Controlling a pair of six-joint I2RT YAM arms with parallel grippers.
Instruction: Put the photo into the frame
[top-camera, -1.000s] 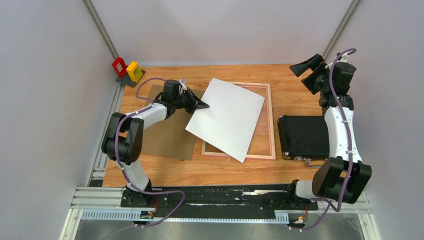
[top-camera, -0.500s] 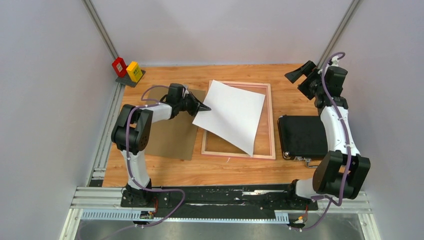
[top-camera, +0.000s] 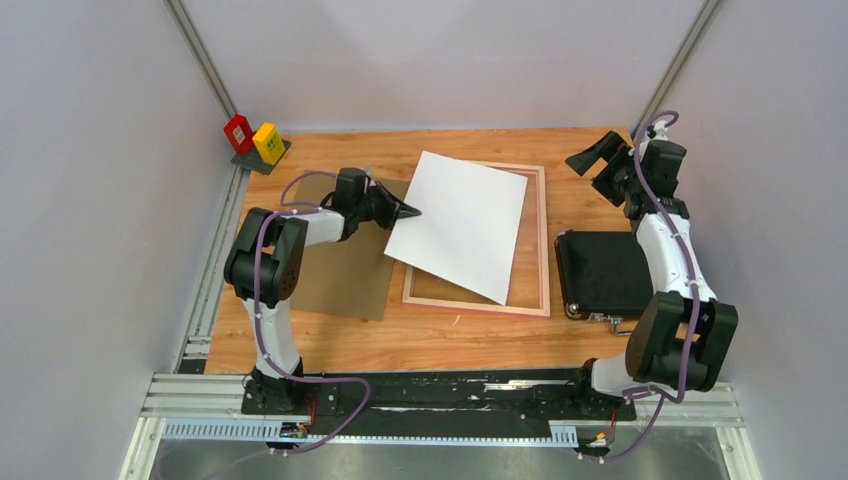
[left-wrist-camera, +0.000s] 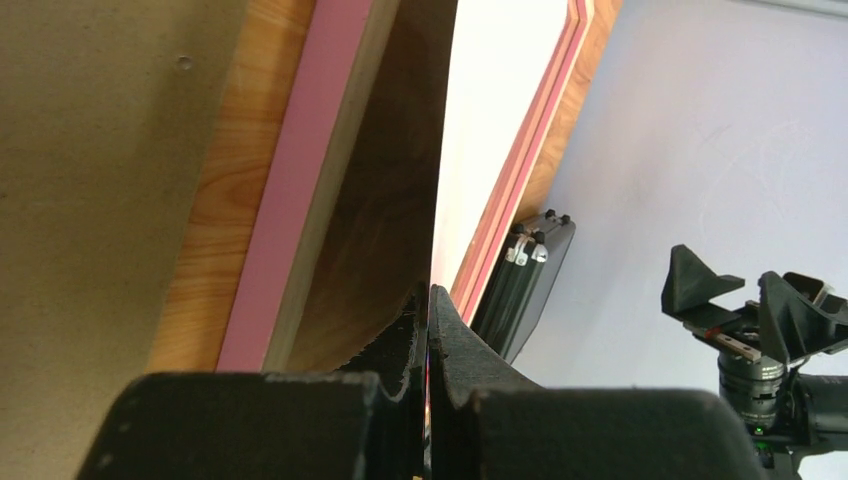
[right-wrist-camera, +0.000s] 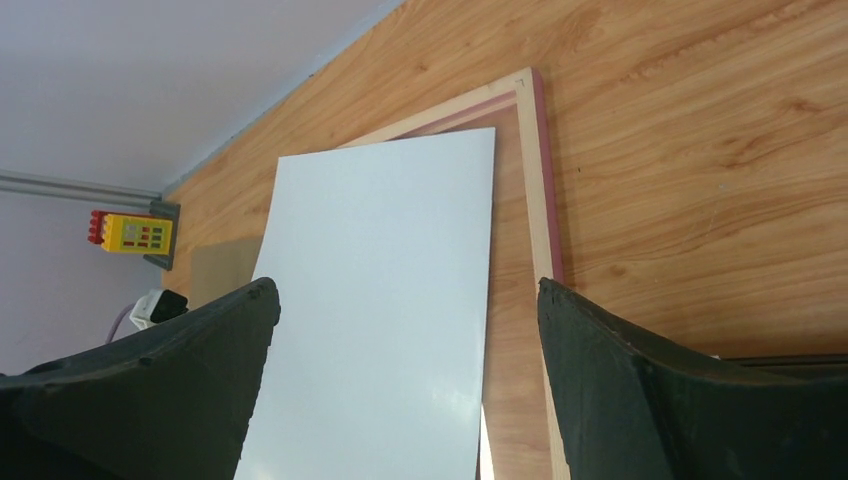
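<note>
Left wrist: left gripper (left-wrist-camera: 430, 300) pinches photo (left-wrist-camera: 505, 100) edge between jaws (white side up).

White arm links (top-camera: 672, 262), black joints (top-camera: 262, 262), purple cables (top-camera: 305, 177) alongside, matte black wedge-shaped fingers (right-wrist-camera: 650, 390).

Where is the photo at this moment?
In the top view the photo is held skewed over the frame at mid-table, white back up, its left edge pinched by the left end effector.
</note>
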